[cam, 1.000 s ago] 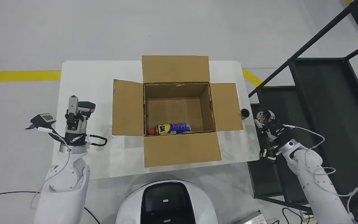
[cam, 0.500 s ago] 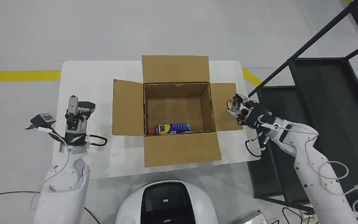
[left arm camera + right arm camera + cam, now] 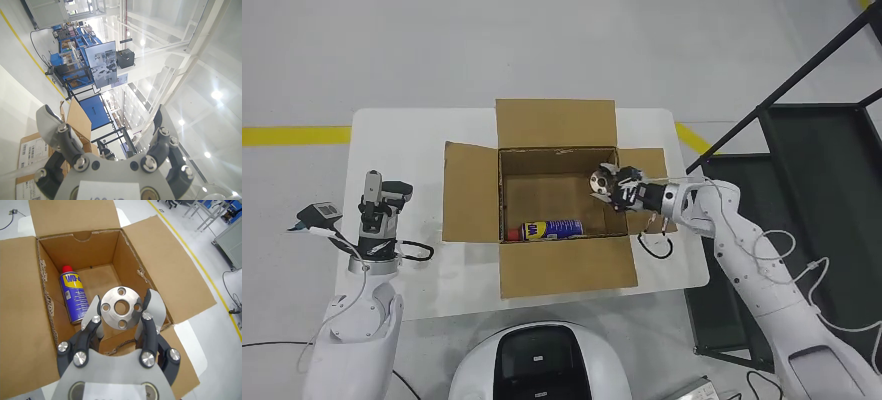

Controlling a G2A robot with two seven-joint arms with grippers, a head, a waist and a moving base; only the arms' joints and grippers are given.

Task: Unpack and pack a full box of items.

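Placement is the step in hand, as we judge it. Our right gripper [image 3: 122, 299] has its two fingers closed on the rim of a round, polished steel flange with a central bore and four bolt holes [image 3: 131, 317], pinching it on opposite edges. It holds the flange over the right part of the open brown cardboard box [image 3: 79, 249].

To do this well, we would lower the flange straight down onto the bare cardboard floor and stay off the right-hand inner wall and its ragged torn edge. We would also leave a gap to the blue and yellow spray can with the red cap [image 3: 73, 291]. The can lies on its side along the wall nearest the robot, with its cap toward the left. The flange looks heavy and smooth, so the pinch could slip. We would part the fingers only once the disc is low, and tip it toward flat so that it neither rolls nor lands on the can.

Our right arm reaches in over the right flap, with the wrist angled so the fingers point nearly level across the box, only slightly down.

Our left gripper [image 3: 103, 121] stands at the left side of the white table [image 3: 402, 140], well apart from the box. It points upward with its fingers spread wide and nothing between them.
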